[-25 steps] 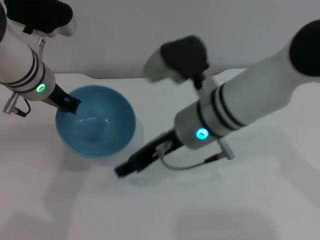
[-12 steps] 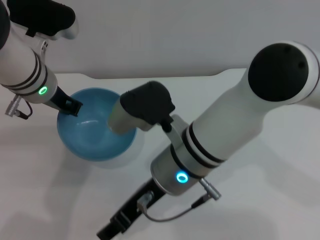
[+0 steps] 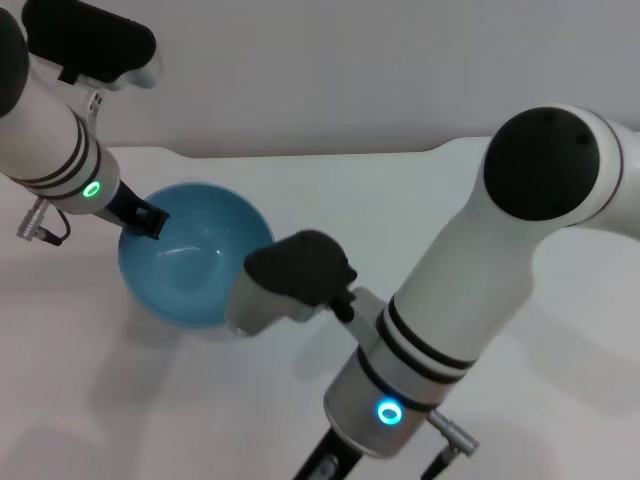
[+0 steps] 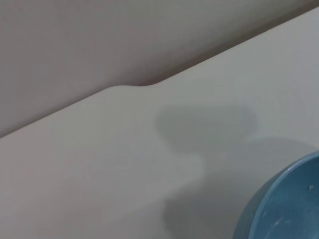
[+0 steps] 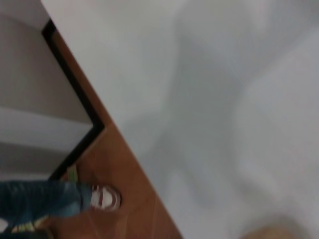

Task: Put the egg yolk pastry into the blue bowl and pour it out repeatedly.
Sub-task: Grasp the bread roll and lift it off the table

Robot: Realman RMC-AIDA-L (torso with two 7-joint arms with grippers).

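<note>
left gripper (image 3: pixel 148 217) grips the far-left rim of the blue bowl (image 3: pixel 195 270), which looks empty, by the white table's (image 3: pixel 330 190) far edge; right arm low at the near edge, fingers unseen, cannot tell; pastry not visible

Quick count for you: there's one blue bowl (image 3: pixel 195 255) on the worktop (image 3: pixel 400 200), and the left pincer (image 3: pixel 148 218) sits right at its rim, dark tip touching the edge. That's one pincer you can actually see; the right arm's one runs off the bottom of the head view, so you only get two arms and one visible pincer. One worktop, white, carrying the lot. In the right wrist view there's one blurry tan thing (image 5: pixel 271 233) at the very edge, too smeared to say if it's the pastry. Off past the worktop's edge you've got one shoe (image 5: pixel 103 197) on the floor (image 5: pixel 124 189), with one jeans leg above it.
</note>
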